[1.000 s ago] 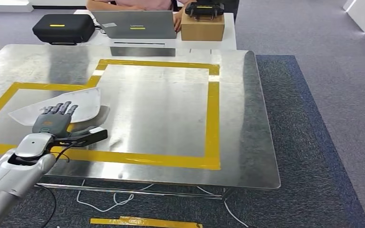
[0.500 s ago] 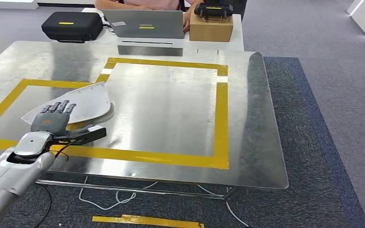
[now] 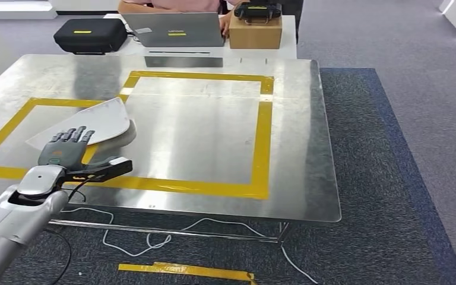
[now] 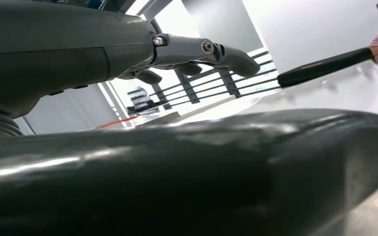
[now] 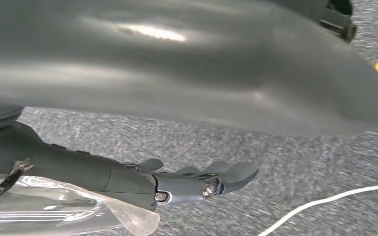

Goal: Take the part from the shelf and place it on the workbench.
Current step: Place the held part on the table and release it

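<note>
- One part point(image 3: 89, 123) to worry about, and it's already lying flat on the workbench point(image 3: 297, 148), at the left, partly inside the left yellow tape outline point(image 3: 261, 142).
- Our left hand point(image 3: 65, 151) hovers just near of the part, fingers spread and straight, thumb out to the right, holding nothing. The fingertips sit at the part's near edge; we can't tell if they touch it.
- Our right hand point(image 5: 192, 184) hangs over the grey carpet point(image 5: 300, 167), fingers loosely extended with nothing between them, so we'd call it released.
- Handling guess: the part looks like a thin pale sheet panel, curved on one side and pointed at its left end. Probably light and fairly stiff, and likely slippery on that shiny metal top. We'd take it by the rounded right edge, pinched from above and below.
- Writing: the laptop point(image 3: 175, 29) on the far table has a small logo on its lid, too small to read. The black case point(image 3: 89, 34) and the black device on the cardboard box point(image 3: 254, 32) show yellow marks, nothing legible.
</note>
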You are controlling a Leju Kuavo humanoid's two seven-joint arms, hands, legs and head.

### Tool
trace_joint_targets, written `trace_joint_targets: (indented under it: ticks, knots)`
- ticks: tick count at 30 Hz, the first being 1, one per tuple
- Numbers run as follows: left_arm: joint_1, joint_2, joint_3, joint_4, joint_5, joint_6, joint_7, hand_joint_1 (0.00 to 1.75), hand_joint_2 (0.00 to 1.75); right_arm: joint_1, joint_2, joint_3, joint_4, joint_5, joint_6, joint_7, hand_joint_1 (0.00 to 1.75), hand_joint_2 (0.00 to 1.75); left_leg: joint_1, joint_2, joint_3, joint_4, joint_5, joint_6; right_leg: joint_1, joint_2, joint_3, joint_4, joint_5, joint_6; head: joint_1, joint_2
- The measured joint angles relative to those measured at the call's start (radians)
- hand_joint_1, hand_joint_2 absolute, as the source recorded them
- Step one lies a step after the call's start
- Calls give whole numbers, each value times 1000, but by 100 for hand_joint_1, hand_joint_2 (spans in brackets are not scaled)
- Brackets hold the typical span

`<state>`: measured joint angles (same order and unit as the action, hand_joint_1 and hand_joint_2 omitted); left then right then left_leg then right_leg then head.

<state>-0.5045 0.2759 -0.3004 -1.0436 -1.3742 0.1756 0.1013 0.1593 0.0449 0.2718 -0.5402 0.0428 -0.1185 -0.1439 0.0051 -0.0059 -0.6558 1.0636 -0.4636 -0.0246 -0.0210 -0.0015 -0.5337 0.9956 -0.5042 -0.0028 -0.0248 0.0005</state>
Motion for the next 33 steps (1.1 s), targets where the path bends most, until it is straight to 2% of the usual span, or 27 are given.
trace_joint_targets:
  ticks: [1, 2, 3, 4, 5, 6, 7, 10, 11, 12, 14, 15, 16, 17, 18, 20, 21, 22, 23, 25, 26, 27, 28, 30, 31, 32, 33]
  knots:
    - [2, 0, 0, 0, 0, -1, 1, 0, 0, 0, 0, 1, 0, -2, -1, 2, 0, 0, 2, 1, -11, 69, -44, -5, 1, -2, -16, 2, 11, -3, -2, 0]
    - [5, 0, 1, 0, 0, -1, 2, 0, 0, 0, 0, 2, 0, -5, -1, 4, 0, 0, 4, 1, -9, 118, -73, -10, 1, -5, -33, 5, 22, -5, -3, 0]
    - [7, 1, 1, 0, 0, -1, 3, 0, 0, 0, -1, 3, 1, -7, -2, 7, 0, 0, 6, 2, 8, 143, -92, -13, 2, -7, -51, 9, 34, -6, -4, 0]
    - [8, 1, 1, 0, 0, -1, 3, 0, 0, -1, -1, 4, 1, -9, -3, 10, 0, 0, 7, 2, 51, 106, -77, -12, 2, -9, -65, 13, 42, -4, -4, 0]
    - [7, 1, 1, -1, 0, -1, 4, 0, 0, -1, -1, 5, 1, -10, -3, 14, 0, 0, 6, 3, 99, 34, -62, -9, 3, -10, -72, 16, 47, 1, -4, 0]
    - [5, 1, 2, -2, 0, -2, 5, 0, 0, -2, -1, 6, 1, -11, -4, 16, 0, 0, 5, 3, 134, -24, -53, -5, 5, -10, -77, 18, 52, 6, -3, 0]
    - [5, 2, 2, -3, 0, -2, 6, 0, 0, -2, -1, 6, 1, -12, -6, 18, 0, 0, 2, 2, 155, -60, -52, 0, 6, -10, -81, 19, 58, 12, -3, 0]
    - [7, 3, 3, -5, 0, -2, 9, 0, 0, -1, -1, 7, 2, -12, -9, 19, 0, 0, 0, 2, 148, -77, -41, 21, 5, -10, -88, 15, 72, 32, -3, 0]
    - [7, 3, 3, -5, 0, -1, 10, 0, 0, 0, -1, 8, 2, -13, -9, 19, 0, 0, 1, 3, 140, -79, -31, 30, 5, -8, -96, 24, 57, 38, -1, 0]
    - [7, 2, 3, -5, 0, -1, 10, 0, 0, -1, -1, 8, 3, -14, -9, 19, 0, 0, 3, 5, 130, -82, -20, 39, 5, -6, -111, 53, 25, 42, 0, 0]
    - [8, 2, 3, -5, 0, -1, 11, 0, 0, -2, -1, 8, 3, -15, -10, 20, 0, 0, 2, 6, 105, -82, 0, 50, 5, -2, -152, 168, -70, 46, 5, 0]
    - [9, 2, 3, -5, 0, -2, 11, 0, 0, -3, -1, 8, 3, -15, -11, 21, 0, 0, 1, 5, 91, -81, 10, 52, 5, -2, -169, 235, -106, 47, 6, 0]
    - [12, 2, 3, -5, 0, -2, 11, 0, 0, -4, -1, 9, 3, -15, -12, 21, 0, 0, -1, 5, 78, -81, 20, 52, 6, -1, -175, 283, -120, 48, 7, 0]
    - [15, 2, 3, -5, 0, -3, 12, 0, 0, -4, -1, 10, 3, -16, -13, 23, 0, 0, -3, 5, 66, -80, 29, 52, 7, -1, -166, 299, -112, 46, 7, 0]
    - [17, 2, 3, -5, 0, -4, 12, 0, 0, -4, -1, 11, 3, -16, -14, 23, 0, 0, -6, 5, 54, -80, 38, 52, 8, -1, -139, 278, -88, 42, 7, 0]
    - [19, 2, 3, -6, 0, -7, 14, 0, 0, -5, -3, 13, 3, -17, -15, 25, 0, 0, -10, 3, 36, -78, 54, 48, 13, 2, -37, 145, -42, 28, 7, 0]
    - [20, 2, 4, -6, 0, -7, 15, 0, 0, -7, -4, 14, 3, -17, -15, 25, 0, 0, -12, 3, 29, -77, 62, 45, 16, 4, 15, 67, -35, 21, 6, 0]
    - [20, 3, 6, -7, 0, -8, 16, 0, 0, -8, -6, 14, 3, -18, -16, 26, 0, 0, -13, 3, 24, -77, 71, 42, 19, 6, 53, 10, -36, 17, 6, 0]
    - [21, 3, 7, -8, 0, -9, 16, 0, 0, -10, -7, 15, 3, -18, -17, 27, 0, 0, -12, 3, 21, -78, 80, 37, 21, 7, 72, -22, -40, 14, 6, 0]
    - [25, 4, 10, -9, 0, -11, 19, 0, 0, -9, -6, 17, 3, -18, -17, 30, 0, 0, -9, 1, 16, -81, 95, 27, 22, 5, 68, -35, -28, 6, 8, 0]
    - [28, 6, 11, -9, 0, -12, 20, 0, 0, -9, -7, 17, 4, -18, -17, 33, 0, 0, -9, 0, 10, -76, 86, 21, 20, 3, 61, -39, -17, -2, 9, 0]
    - [31, 8, 12, -9, 1, -14, 21, 0, 0, -8, -7, 18, 4, -18, -18, 35, 0, 0, -8, -1, 0, -55, 58, 15, 17, 0, 51, -43, -5, -9, 8, 0]
    - [33, 10, 15, -9, 1, -16, 22, 0, 0, -8, -7, 18, 4, -18, -19, 37, 0, 0, -6, -1, -16, -13, 12, 10, 14, -3, 39, -46, 8, -14, 8, 0]
    - [39, 12, 18, -9, 1, -18, 24, 0, 0, -8, -8, 19, 4, -17, -20, 39, 0, 0, 0, 0, -50, 122, -86, -1, 15, -6, 11, -44, 31, -18, 6, 0]
    - [44, 12, 19, -9, 1, -18, 25, 0, 0, -7, -8, 19, 4, -17, -20, 39, 0, 0, 3, 0, -58, 182, -109, -6, 15, -7, -3, -42, 42, -17, 6, 0]
    - [49, 12, 19, -9, 1, -19, 26, 0, 0, -7, -8, 21, 4, -17, -20, 39, 0, 0, 5, 1, -53, 216, -108, -9, 14, -9, -18, -40, 51, -15, 6, 0]
    - [54, 12, 19, -9, 1, -19, 27, 0, 0, -7, -8, 22, 4, -17, -20, 40, 0, 0, 8, 1, -32, 212, -87, -11, 13, -10, -33, -36, 60, -12, 6, 0]
